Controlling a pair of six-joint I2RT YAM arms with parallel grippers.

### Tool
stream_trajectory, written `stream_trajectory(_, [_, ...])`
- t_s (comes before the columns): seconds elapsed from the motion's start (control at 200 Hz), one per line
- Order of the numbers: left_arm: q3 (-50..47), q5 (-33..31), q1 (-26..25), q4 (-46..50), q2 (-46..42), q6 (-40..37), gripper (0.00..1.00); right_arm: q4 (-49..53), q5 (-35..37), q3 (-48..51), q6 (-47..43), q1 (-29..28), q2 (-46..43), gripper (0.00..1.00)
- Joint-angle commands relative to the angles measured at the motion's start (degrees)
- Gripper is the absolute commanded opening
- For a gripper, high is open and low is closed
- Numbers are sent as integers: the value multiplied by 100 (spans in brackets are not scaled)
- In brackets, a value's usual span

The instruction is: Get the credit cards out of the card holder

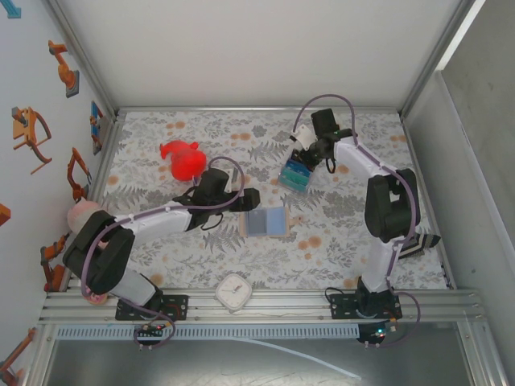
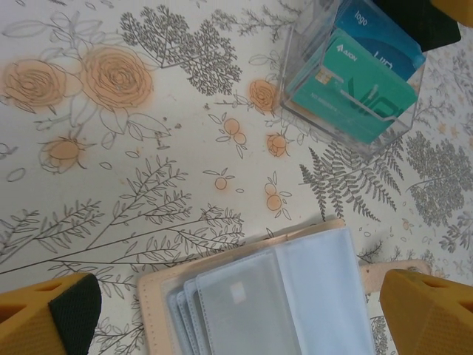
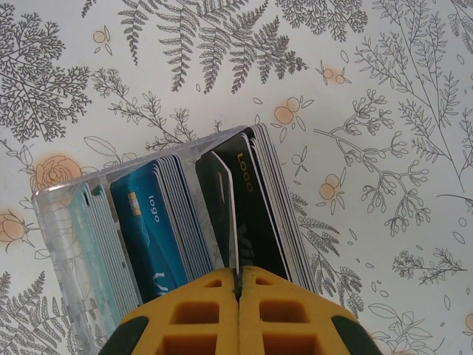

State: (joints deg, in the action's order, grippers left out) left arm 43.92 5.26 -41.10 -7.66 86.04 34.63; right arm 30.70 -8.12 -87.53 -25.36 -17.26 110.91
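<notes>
Tan card holder [image 1: 265, 221] open flat; teal credit cards [image 2: 353, 96] on edge in clear box [image 2: 292, 66]

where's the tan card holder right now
In the top view the card holder lies open near the middle of the table, right by the open left gripper and on the near side of the clear card box.

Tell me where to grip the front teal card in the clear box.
Best pinch the teal card by its top edge, coming down from above: it stands on edge in the clear box, whose walls and neighbouring cards block its faces.
</notes>
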Motion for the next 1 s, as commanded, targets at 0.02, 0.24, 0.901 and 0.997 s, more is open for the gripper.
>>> stream_trajectory(0.02, [38,-339,20,338,-381,-258,97,217,95,-247,19,41,117,0])
stream_trajectory(0.24, [-37,-590,16,510,-767,-362,97,225,299,-336,119,43,130,4])
stream_trajectory(0.901, [-191,-1028,18,765,-1304,-432,97,90,445,-449,409,46,50,19])
stream_trajectory(0.997, [-226,-1144,19,766,-1394,-385,97,58,358,-377,628,43,-89,19])
